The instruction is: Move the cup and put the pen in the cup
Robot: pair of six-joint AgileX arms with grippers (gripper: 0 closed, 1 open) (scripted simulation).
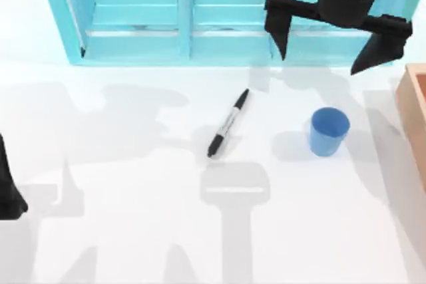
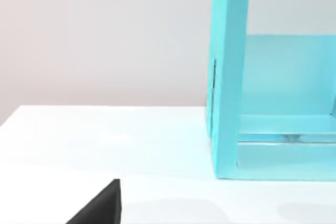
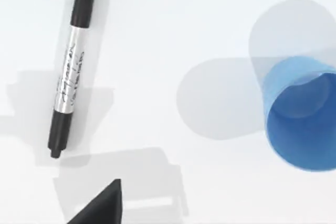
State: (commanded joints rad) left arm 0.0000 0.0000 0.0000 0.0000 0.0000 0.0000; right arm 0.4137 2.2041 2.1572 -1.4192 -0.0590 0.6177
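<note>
nothing is done yet: the cup [image 1: 329, 131] stands upright right of the table's middle, empty, and the pen [image 1: 227, 123] lies flat well apart to its left, so the move and the drop-in both remain. the right gripper [image 1: 336, 34] hangs high over the back, wide open and holding nothing. the left gripper [image 1: 8, 194] sits parked at the left edge, cut off, so i cannot tell its state.

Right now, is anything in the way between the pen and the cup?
No. The pen lies flat on the white table, and the blue cup stands upright to its right. Bare tabletop lies between them. The right gripper hangs open above.
</note>
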